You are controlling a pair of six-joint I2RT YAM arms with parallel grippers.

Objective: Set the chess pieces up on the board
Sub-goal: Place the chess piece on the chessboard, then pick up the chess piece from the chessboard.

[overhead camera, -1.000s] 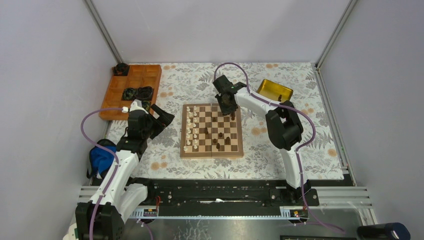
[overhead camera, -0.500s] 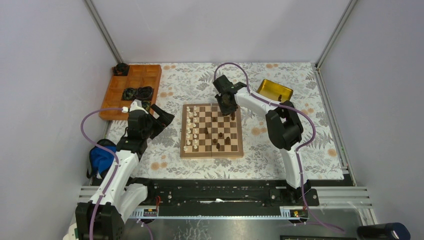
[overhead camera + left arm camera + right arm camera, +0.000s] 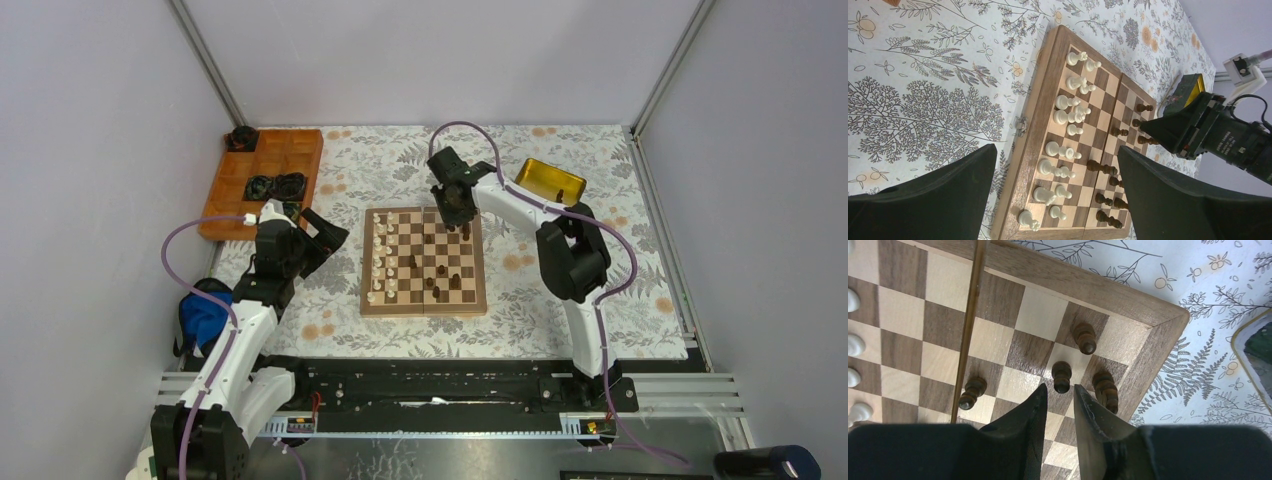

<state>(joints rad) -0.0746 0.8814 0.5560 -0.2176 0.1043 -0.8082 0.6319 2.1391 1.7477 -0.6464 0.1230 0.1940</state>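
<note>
Floral-clothed bench [image 3: 400,160], board [image 3: 424,310] at centre. Your right hand [image 3: 1060,388], fingers narrowly parted, empty, hangs just beside a dark pawn [image 3: 1062,376] near the far right corner; left hand [image 3: 1055,150] gapes, empty. Expect chess pieces [image 3: 1063,102] light, hard, tippy: pinch the neck. The orange tray [image 3: 285,155] holds black rings [image 3: 275,186]; the yellow tray [image 3: 535,172], one dark speck [image 3: 560,194].

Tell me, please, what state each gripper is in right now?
Left gripper: wide open, holding nothing.
Right gripper: slightly open, fingers either side of a standing dark pawn, no grip visible.
</note>
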